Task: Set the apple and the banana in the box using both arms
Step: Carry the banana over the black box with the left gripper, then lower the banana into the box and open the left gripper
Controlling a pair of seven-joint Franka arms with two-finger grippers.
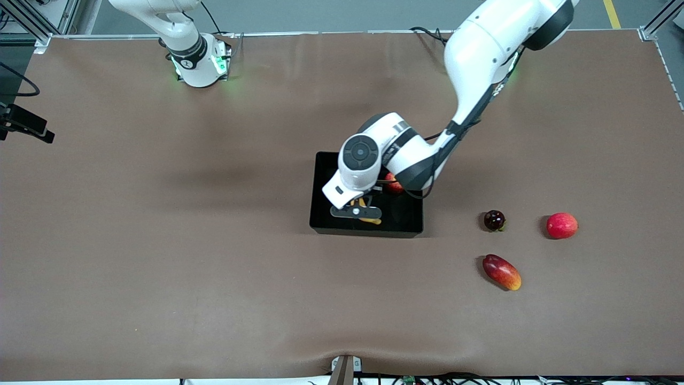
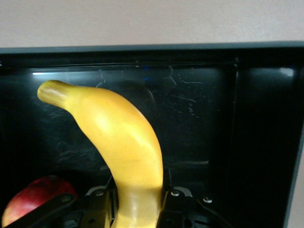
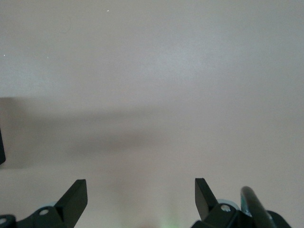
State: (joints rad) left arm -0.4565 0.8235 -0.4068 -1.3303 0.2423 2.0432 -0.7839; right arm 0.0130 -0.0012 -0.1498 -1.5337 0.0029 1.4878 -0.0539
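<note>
**Banana over the box, apple already inside**

Front view: at frame center the left gripper (image 1: 357, 212) is holding the banana (image 1: 368, 218) low in the box (image 1: 326, 227); the apple (image 1: 394, 184) is lying inside.

Left wrist view: the jaws are clamping the banana (image 2: 124, 142); only the release seems left, with free floor ahead.

Right wrist view: the right gripper (image 3: 141, 197) is waiting wide open over bare table.

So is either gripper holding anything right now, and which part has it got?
The left gripper is shut on the banana near one end, over the box. The right gripper is open and holds nothing.
</note>
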